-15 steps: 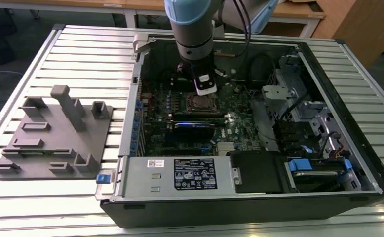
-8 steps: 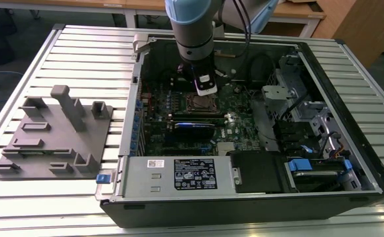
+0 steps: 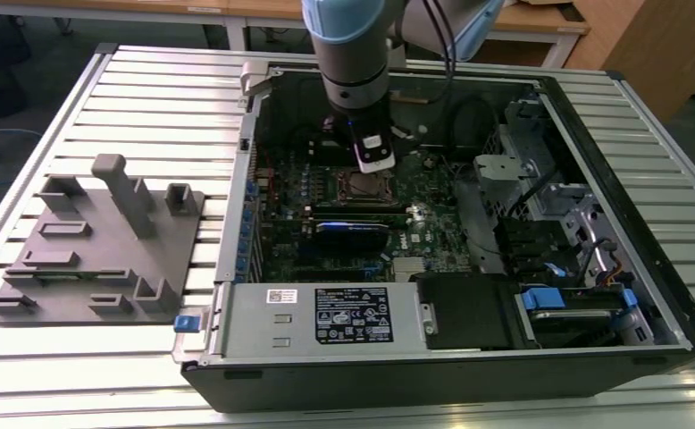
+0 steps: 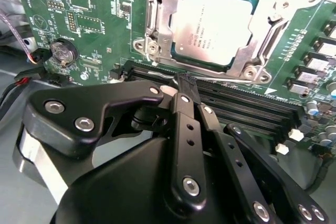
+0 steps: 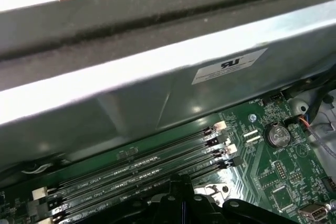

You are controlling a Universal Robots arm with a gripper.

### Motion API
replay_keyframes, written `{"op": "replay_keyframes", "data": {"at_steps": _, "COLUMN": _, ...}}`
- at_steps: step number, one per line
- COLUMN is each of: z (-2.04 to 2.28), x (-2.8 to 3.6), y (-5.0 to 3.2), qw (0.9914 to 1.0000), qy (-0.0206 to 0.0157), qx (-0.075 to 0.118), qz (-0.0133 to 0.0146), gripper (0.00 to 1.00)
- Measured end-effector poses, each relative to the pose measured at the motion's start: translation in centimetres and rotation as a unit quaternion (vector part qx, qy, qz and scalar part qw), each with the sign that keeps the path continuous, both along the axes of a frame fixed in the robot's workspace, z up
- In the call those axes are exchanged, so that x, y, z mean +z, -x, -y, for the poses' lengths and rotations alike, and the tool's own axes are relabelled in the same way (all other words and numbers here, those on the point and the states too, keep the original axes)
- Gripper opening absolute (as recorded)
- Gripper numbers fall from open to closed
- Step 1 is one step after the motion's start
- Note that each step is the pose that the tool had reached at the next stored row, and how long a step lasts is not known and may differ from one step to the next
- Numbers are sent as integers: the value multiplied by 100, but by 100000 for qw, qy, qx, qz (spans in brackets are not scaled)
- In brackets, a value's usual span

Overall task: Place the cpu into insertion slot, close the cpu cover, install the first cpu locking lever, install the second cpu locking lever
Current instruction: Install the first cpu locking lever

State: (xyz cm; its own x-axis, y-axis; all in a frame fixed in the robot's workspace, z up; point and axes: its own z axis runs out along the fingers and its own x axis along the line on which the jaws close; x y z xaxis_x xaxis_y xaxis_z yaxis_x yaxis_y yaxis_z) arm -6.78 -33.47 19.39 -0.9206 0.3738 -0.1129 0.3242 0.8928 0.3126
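On the exterior view's left, a grey fixture [image 3: 91, 250] sits on the slatted table [image 3: 157, 80]. Next to it is the open computer case [image 3: 443, 380]. The arm reaches down into the case, with the hand [image 3: 375, 164] just above the insertion slot [image 3: 365, 185].

In the second wrist view the cpu [image 4: 212, 24] lies flat in that slot, its dull metal top facing out of the case. The cpu cover [image 4: 160, 19] is folded down around it as a silvery frame. The hand [image 4: 185, 82] has its fingers brought together with nothing visibly between them. Its tip sits at the socket's edge, beside the memory slots [image 4: 236, 103].

The chip looks light, stiff and fragile underneath, so it is best held by its edges. It is square, so it has no long axis to speak of. A thin bright rod along that edge is probably a locking lever [image 4: 236, 81]. It likely handles as a stiff, springy wire, best pushed near its free end. Its long axis runs parallel to the memory slots.
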Motion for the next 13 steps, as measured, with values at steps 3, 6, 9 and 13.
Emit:
{"op": "replay_keyframes", "data": {"at_steps": 3, "z": -4, "x": -1, "y": -18, "qw": 100000, "qy": 48, "qx": -70, "qz": 2, "gripper": 11}}
{"op": "replay_keyframes", "data": {"at_steps": 6, "z": -9, "x": -3, "y": -19, "qw": 99999, "qy": 171, "qx": -374, "qz": -1, "gripper": 11}}
{"op": "replay_keyframes", "data": {"at_steps": 9, "z": -24, "x": -4, "y": -19, "qw": 99997, "qy": 208, "qx": -747, "qz": -7, "gripper": 11}}
{"op": "replay_keyframes", "data": {"at_steps": 13, "z": -50, "x": -4, "y": -19, "qw": 99994, "qy": 217, "qx": -1109, "qz": 3, "gripper": 11}}
